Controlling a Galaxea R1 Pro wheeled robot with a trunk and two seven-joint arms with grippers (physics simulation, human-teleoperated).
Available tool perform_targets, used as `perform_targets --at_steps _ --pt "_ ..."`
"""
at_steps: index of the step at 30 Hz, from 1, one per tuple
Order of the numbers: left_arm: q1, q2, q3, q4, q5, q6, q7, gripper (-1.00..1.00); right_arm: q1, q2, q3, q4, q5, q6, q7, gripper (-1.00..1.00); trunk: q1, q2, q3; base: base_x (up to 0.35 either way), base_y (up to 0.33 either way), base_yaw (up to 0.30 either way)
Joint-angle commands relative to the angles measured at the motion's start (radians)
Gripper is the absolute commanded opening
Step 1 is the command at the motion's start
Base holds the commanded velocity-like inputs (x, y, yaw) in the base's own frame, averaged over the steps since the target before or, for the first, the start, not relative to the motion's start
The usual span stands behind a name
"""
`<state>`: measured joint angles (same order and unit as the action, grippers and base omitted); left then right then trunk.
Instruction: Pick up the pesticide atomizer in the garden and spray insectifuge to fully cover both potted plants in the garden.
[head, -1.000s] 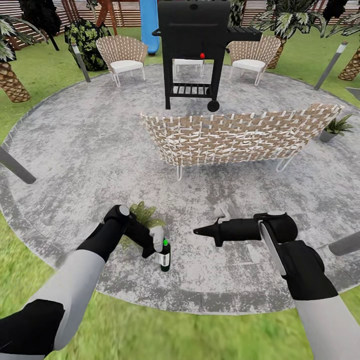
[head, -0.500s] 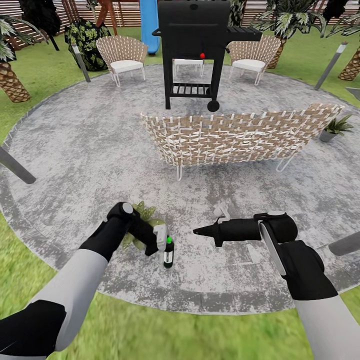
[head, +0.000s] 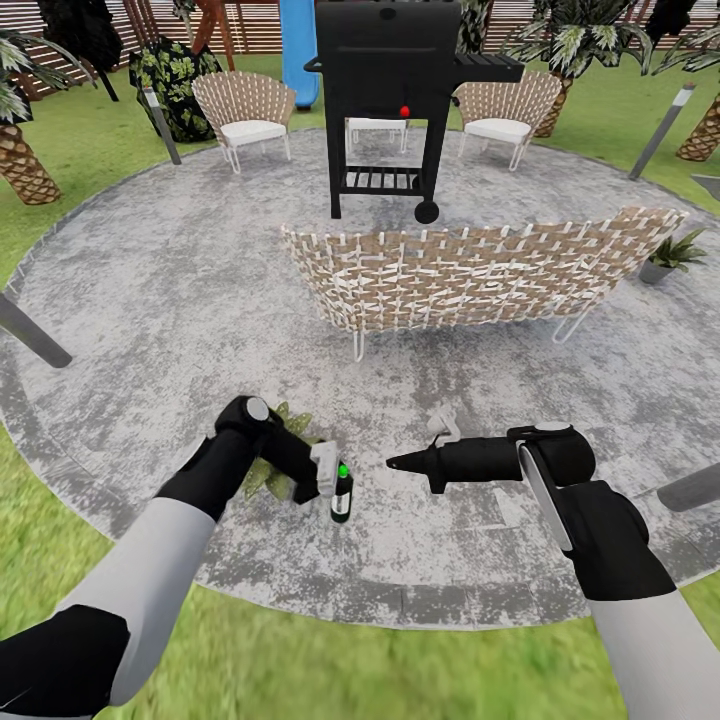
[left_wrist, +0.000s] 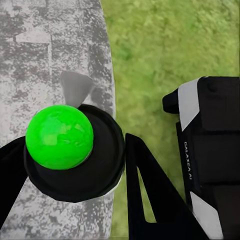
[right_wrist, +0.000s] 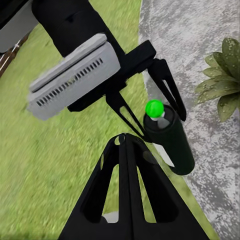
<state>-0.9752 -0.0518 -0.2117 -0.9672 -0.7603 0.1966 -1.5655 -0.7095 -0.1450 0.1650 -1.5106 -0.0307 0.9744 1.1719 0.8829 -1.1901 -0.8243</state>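
While the pesticide atomizer (head: 342, 497) is held up above the stone patio (head: 180, 290), near its front edge by the lawn (head: 300, 660), the left gripper (head: 333, 476) is around its top, one black finger (left_wrist: 150, 195) on each side. The fingers already press it. One potted plant (head: 272, 455) sits just behind the left arm, and the other potted plant (head: 668, 255) stands far away, beside the wicker sofa (head: 470, 275). The right gripper (head: 392, 463) hangs to the right of the bottle, its fingers closed together with nothing between them.
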Motion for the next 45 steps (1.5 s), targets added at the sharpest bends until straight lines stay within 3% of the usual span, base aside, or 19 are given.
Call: perform_targets --at_steps 1,12,23,27,41,45 --pt "0.0 0.0 -0.008 -0.003 -0.005 0.011 -0.005 -1.0 -0.001 -0.001 0.001 0.0 -0.003 0.007 0.0 -1.0 0.0 0.0 -0.001 0.0 0.0 0.0" --pt "0.001 -0.002 -0.087 -0.054 -0.005 0.011 -0.005 -1.0 -0.001 -0.002 0.001 0.0 -0.003 0.001 -0.001 -1.0 0.0 0.0 -0.001 0.0 0.0 0.0" --pt "0.001 -0.002 -0.092 -0.057 -0.005 0.011 -0.005 -1.0 -0.001 -0.01 0.001 0.0 -0.002 -0.003 -0.002 -1.0 0.0 0.0 -0.001 0.0 0.0 0.0" --pt "0.001 -0.02 -0.12 -0.058 -0.005 0.011 -0.005 -1.0 -0.001 -0.009 0.001 0.0 -0.001 -0.005 -0.002 -1.0 0.0 0.0 -0.001 0.0 0.0 0.0" --pt "0.001 -0.022 -0.123 -0.059 -0.005 0.012 -0.005 -1.0 -0.001 -0.011 0.0 0.001 -0.001 -0.01 -0.003 -1.0 0.0 0.0 -0.001 0.0 0.0 0.0" --pt "0.001 -0.026 -0.123 -0.1 -0.005 0.014 -0.005 -1.0 -0.001 -0.011 0.001 0.001 0.001 -0.066 -0.003 -1.0 0.0 0.0 -0.001 0.0 0.0 0.0"
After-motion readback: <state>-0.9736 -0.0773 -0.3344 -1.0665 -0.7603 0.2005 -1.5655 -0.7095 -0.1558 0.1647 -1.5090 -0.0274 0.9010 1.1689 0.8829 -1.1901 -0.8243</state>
